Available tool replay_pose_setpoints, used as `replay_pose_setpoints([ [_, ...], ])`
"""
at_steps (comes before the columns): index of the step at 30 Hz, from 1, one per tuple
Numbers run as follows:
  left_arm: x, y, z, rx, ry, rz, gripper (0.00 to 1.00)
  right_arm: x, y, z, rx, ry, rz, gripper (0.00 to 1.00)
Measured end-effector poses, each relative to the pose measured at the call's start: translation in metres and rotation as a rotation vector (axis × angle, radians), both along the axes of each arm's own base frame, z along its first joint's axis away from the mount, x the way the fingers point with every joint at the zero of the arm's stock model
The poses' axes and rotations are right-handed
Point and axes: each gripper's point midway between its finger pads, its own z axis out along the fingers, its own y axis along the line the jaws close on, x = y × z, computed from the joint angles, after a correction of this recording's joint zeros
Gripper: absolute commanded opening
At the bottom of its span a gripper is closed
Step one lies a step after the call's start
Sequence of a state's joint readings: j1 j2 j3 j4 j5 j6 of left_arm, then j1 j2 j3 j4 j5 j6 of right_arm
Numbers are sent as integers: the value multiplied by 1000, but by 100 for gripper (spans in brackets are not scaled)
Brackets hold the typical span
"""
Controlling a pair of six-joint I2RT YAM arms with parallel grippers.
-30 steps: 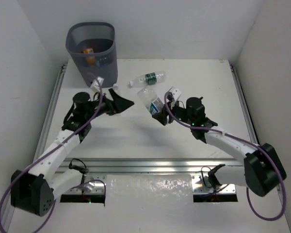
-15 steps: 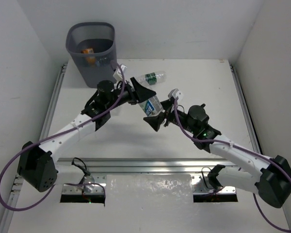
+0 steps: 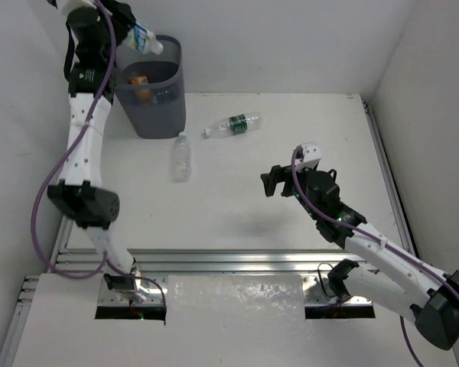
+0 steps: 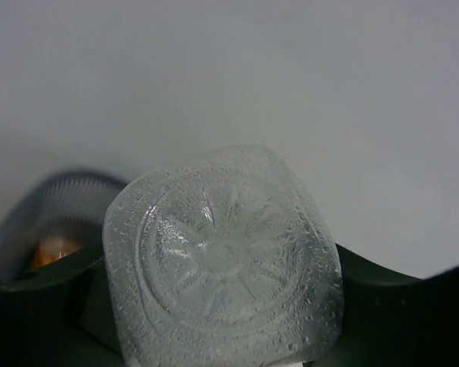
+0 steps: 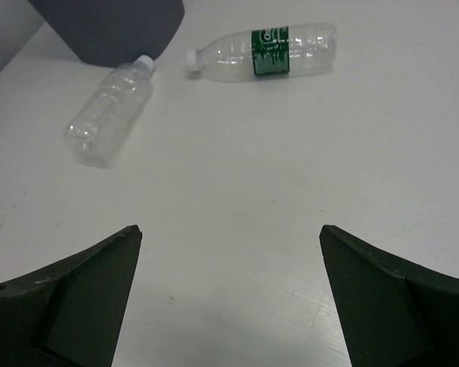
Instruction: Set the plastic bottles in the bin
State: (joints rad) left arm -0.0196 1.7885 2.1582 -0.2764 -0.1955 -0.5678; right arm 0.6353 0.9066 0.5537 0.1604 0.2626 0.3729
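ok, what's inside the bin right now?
An orange bottle lies in the bin, something darker beside it, indistinct. The near wall hides the bottom; the left pincer holds a blue-label bottle over the rim.

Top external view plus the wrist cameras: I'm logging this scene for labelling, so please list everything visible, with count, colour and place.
bin: one, dark grey, far-left corner of the table.
orange bottle: one, orange, inside the bin; other contents too dark to tell.
blue-label bottle: one, clear with a white cap, held in the air at the bin's rim.
clear bottle: one, no label, lying on the table beside the bin.
green-label bottle: one, clear with a dark green label, lying right of the bin.
table: one, white.
left gripper: black, raised, shut on the blue-label bottle.
right gripper: black, open, empty, above mid-table.
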Motion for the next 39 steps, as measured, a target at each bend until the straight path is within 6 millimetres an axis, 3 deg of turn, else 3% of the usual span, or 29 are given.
replay_pose_setpoints([
  [1,20,15,8,17,-20,41,59,-1,-1,-4,-9,15,0,99],
  [2,37,25,10,30,-43,65,88,-1,-1,-8,-16,25,-1,99],
  [3,53,32,3,51,-42,81,99,-2,-1,-11,-24,39,4,99],
  [6,95,43,-66,78,74,96,100,-2,2,-25,-46,84,28,99],
  [8,106,49,-122,94,197,104,100,-2,14,-36,-56,128,81,99],
  [9,107,51,-140,102,243,111,100,0,21,-40,-60,150,108,99],
  [11,103,56,-154,119,288,136,100,7,43,-47,-50,198,175,99],
  [14,75,64,-128,146,279,185,100,26,83,-53,-16,258,268,99],
  [16,27,68,-80,152,224,220,100,44,112,-52,-1,290,307,99],
  [18,-44,69,-13,142,106,252,100,72,150,-47,14,301,336,99],
  [19,-86,68,19,128,30,264,100,87,168,-43,23,288,342,99],
  [21,-194,66,78,94,-155,288,100,121,206,-40,36,298,340,99],
  [25,-368,67,138,40,-447,351,100,177,262,-56,47,339,296,99],
  [26,-398,67,143,36,-502,363,100,188,271,-69,40,362,282,99],
  [27,-412,67,141,38,-519,367,100,193,275,-80,32,377,275,99],
  [29,-404,66,123,59,-473,356,100,196,279,-113,2,430,268,99],
  [32,-338,55,63,123,-260,268,100,189,277,-165,-48,532,264,90],
  [34,-283,42,3,162,-62,169,100,182,273,-187,-75,579,265,57],
  [35,-265,35,-26,171,22,115,100,181,273,-190,-73,585,267,44],
  [36,-249,27,-51,177,87,61,100,179,273,-188,-63,581,281,24],
  [37,-233,20,-81,178,167,6,100,173,269,-189,-67,590,287,19],
  [39,-216,0,-139,164,297,-120,100,155,253,-189,-70,597,293,17],
])
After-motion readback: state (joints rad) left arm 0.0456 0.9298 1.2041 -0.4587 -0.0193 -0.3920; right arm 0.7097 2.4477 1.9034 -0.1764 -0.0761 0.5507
